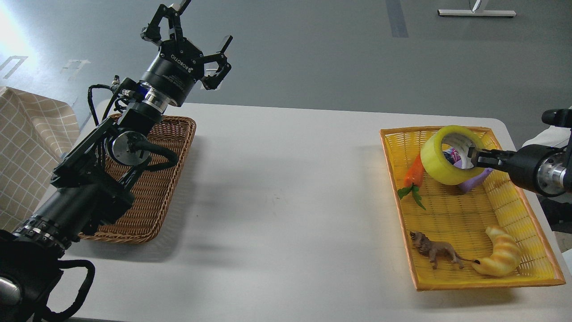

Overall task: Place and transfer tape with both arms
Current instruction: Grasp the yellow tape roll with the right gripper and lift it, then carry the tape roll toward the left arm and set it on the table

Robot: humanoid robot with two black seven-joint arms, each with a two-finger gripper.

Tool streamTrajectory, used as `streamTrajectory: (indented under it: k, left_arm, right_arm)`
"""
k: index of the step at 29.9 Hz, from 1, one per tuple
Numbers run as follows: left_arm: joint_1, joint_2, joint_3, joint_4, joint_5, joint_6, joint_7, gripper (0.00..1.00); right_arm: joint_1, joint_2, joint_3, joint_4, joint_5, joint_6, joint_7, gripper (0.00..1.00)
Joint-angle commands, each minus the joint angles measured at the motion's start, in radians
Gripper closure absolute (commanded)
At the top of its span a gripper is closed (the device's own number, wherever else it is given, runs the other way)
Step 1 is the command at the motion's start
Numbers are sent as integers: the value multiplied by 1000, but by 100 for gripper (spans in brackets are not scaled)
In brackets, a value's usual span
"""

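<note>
Gripping the tape (448, 156) through its core, the right gripper (474, 157) holds it lifted over the far end of the yellow basket (527, 210); left gripper (196, 49) waits spread wide above the wicker basket (156, 188), so next probably carry it tableward for handover.

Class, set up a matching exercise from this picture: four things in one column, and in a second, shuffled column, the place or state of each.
Things:
1. tape
2. left tool
3. toy lion
4. wicker basket

Places or states:
A. raised above the table's far edge, fingers spread, holding nothing
B. lying in the near end of the yellow tray, beside the croissant toy
C. on the left side of the table, partly behind the left arm
D. held by the right tool, through its core, over the yellow tray

Pairs: 1-D, 2-A, 3-B, 4-C
</note>
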Motion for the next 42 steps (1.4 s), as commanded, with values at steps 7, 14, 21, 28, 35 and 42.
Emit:
streamTrajectory:
  k: [7, 14, 21, 28, 35, 42]
  left_arm:
    - [-8, -6, 0, 0, 0, 0, 2, 2]
    - [-25, -2, 0, 0, 0, 0, 0, 2]
    - [-20, -2, 2, 0, 0, 0, 2, 2]
    - [-20, -3, 2, 0, 0, 0, 2, 2]
    - [-22, -5, 2, 0, 0, 0, 2, 2]
    - [-20, 1, 2, 0, 0, 0, 2, 2]
  right_arm:
    - [195, 135, -100, -52, 0, 0, -1, 100]
    - [385, 268, -266, -207, 0, 0, 0, 100]
    - [500, 426, -373, -297, 0, 0, 0, 100]
    - [551, 609, -435, -431, 0, 0, 0, 100]
    - [557, 773, -447, -570, 0, 0, 0, 100]
    - [554, 844, -539, -620, 0, 0, 2, 100]
